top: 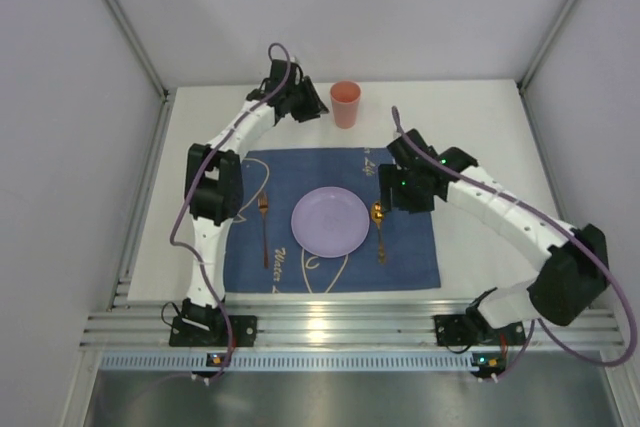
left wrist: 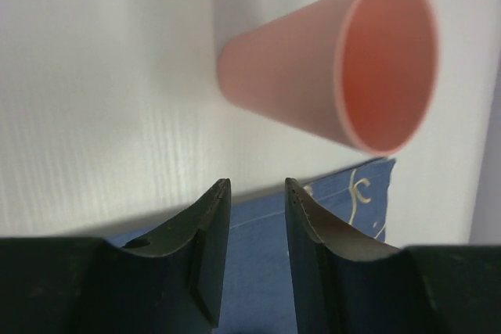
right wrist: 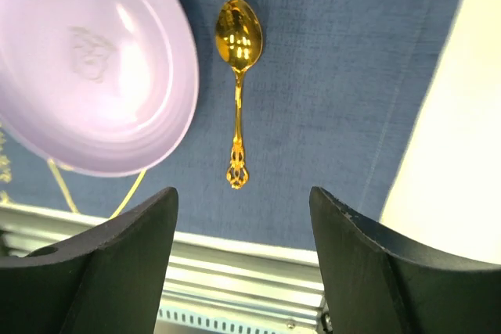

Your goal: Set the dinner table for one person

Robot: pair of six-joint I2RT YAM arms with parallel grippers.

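Desk (top: 480,127): white top, under and around both claws, carrying the whole setting. Blue placemat (top: 410,257) lies flat on it, below the right claw (right wrist: 243,193).

Right claw: jaws wide apart, gripping nothing. Gold spoon (right wrist: 237,107) lies free on the mat right under it, in line with the gap between the fingers, bowl ahead of the tips, handle end toward the claw. Lilac plate (right wrist: 94,68) sits off to that claw's left, just beside the spoon, not touching it. Fork (top: 264,232) is on the plate's far side, well apart from this claw.

Left claw (left wrist: 256,185): jaws parted by a narrow gap, nothing between them. Pink cup (left wrist: 290,87) stands upright on bare desk ahead of the tips, a bit to the right, apart from them, near the mat's far edge.

Judgement: the setting looks nearly done, and the step in hand is clearing the spoon.
- Right claw: lift straight up and keep the jaws wide. Any sideways drift risks knocking the spoon askew or into the plate.
- Left claw: the gap looks narrower than the cup, so open wider before any regrasp. If the cup spot is fine, back off along the claw's own line. The cup is light and will tip easily.
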